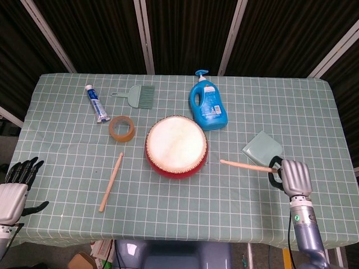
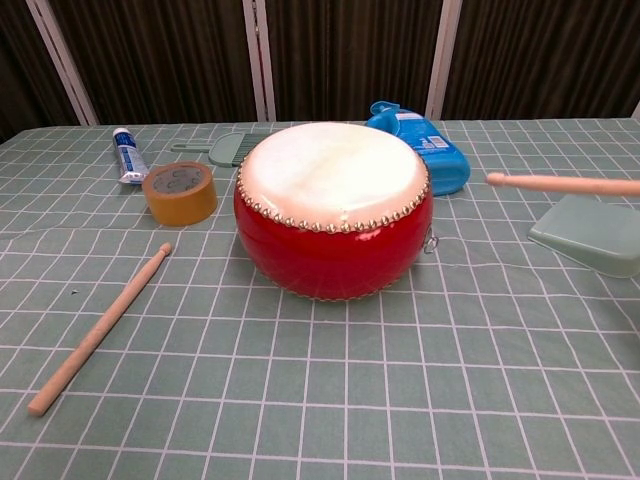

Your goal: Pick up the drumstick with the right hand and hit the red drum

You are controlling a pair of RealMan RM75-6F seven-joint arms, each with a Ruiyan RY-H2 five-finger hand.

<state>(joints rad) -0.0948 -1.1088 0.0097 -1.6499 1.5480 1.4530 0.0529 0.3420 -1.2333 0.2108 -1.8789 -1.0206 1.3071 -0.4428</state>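
Drumstick [image 1: 245, 166] is held in the right hand [image 1: 294, 177], whose fingers are closed around its butt end; its shaft runs roughly level, lifted off the desk [image 1: 67, 162], with the tip pointing at the red drum [image 1: 176, 147] and stopping just right of it (tip and drum are apart). Behind the stick, right of the drum, lies a green dustpan [image 1: 261, 149]. A second drumstick [image 1: 111, 181] lies left of the drum. Far left of the drum, the left hand [image 1: 15, 189] holds nothing, fingers apart.
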